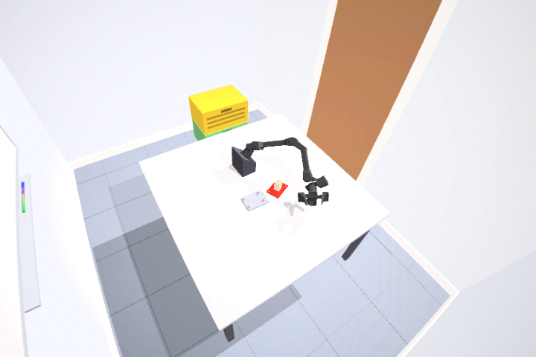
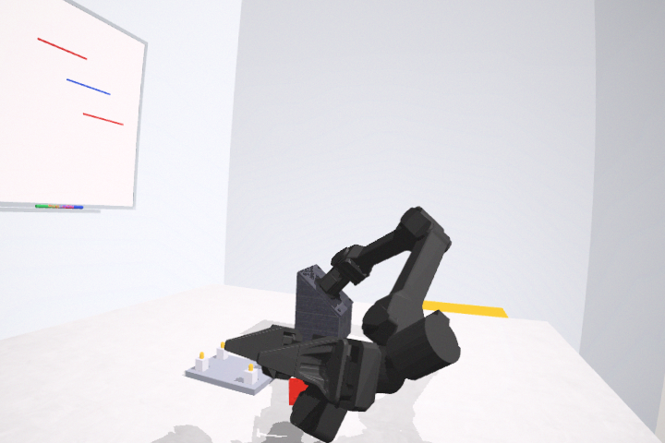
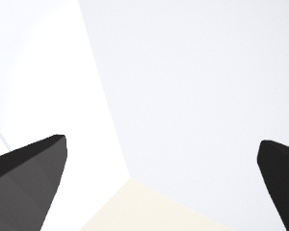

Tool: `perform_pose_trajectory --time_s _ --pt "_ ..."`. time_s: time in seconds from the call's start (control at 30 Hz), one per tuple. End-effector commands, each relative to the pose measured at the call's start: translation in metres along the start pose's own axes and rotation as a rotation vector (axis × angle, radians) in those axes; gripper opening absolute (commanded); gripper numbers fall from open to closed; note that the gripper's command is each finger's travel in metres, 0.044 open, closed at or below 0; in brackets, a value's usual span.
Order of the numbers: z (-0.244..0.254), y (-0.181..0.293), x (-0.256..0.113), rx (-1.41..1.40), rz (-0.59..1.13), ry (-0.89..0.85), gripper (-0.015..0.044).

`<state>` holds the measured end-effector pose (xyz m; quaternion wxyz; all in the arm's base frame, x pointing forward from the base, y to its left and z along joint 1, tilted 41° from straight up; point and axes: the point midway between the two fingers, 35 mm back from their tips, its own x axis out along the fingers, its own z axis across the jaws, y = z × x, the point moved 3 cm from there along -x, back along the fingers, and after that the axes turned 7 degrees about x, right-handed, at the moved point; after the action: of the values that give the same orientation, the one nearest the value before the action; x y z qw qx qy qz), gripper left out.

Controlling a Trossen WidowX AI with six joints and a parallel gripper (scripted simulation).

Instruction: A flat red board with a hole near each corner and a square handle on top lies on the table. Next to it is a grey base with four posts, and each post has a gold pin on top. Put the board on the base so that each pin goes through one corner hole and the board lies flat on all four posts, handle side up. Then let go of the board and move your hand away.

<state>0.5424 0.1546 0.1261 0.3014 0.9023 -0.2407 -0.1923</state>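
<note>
The pincer (image 1: 313, 198) (image 2: 242, 351) (image 3: 166, 149) has its fingers wide apart, with nothing between them. In the top view it is over the right-hand part of the worktop (image 1: 234, 260) (image 2: 108, 386), nearer the door-side edge than the opposite one. Its wrist view takes in only pale walls and a cream surface beyond the fingertips.

The black arm (image 1: 304, 161) (image 2: 419, 266) bends back from there to its dark mount (image 1: 237, 161) (image 2: 315, 313), which stands near the edge beside the yellow cabinet (image 1: 218, 100) (image 2: 466, 307).

Inward from the pincer, towards the middle of the worktop, the red board (image 1: 277, 194) (image 2: 296, 392) lies flat, its pale square handle (image 1: 278, 184) facing up. Just beside it, on the side away from the door-side edge, sits the grey base (image 1: 256, 201) (image 2: 228, 372). Its posts carry gold pins, uncovered; the board is off them.
</note>
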Motion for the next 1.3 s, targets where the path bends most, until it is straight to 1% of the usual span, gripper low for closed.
perform_pose_trajectory --time_s 0.0,0.03,0.1,0.2,0.3,0.43,0.53,0.67,0.8,0.93,1.0,1.27 --pt "0.001 0.001 0.001 0.002 -0.009 -0.003 0.0426" --pt "0.004 0.002 0.004 0.009 -0.038 -0.012 0.044" --pt "0.018 0.008 0.012 0.042 -0.144 -0.059 0.044" --pt "0.046 0.019 0.017 0.12 -0.315 -0.182 0.044" --pt "0.078 0.033 0.012 0.226 -0.47 -0.358 0.044" --pt "0.116 0.05 -0.007 0.421 -0.6 -0.619 0.044" --pt "0.14 0.064 -0.028 0.55 -0.668 -0.831 0.044" --pt "0.171 0.093 -0.072 0.776 -0.729 -1.218 0.044" --pt "0.183 0.118 -0.115 0.987 -0.721 -1.563 0.044" --pt "0.184 0.143 -0.155 1.193 -0.663 -1.9 0.044" --pt "0.181 0.145 -0.16 1.214 -0.655 -1.934 0.044" --pt "0.179 0.145 -0.162 1.215 -0.655 -1.936 0.044"
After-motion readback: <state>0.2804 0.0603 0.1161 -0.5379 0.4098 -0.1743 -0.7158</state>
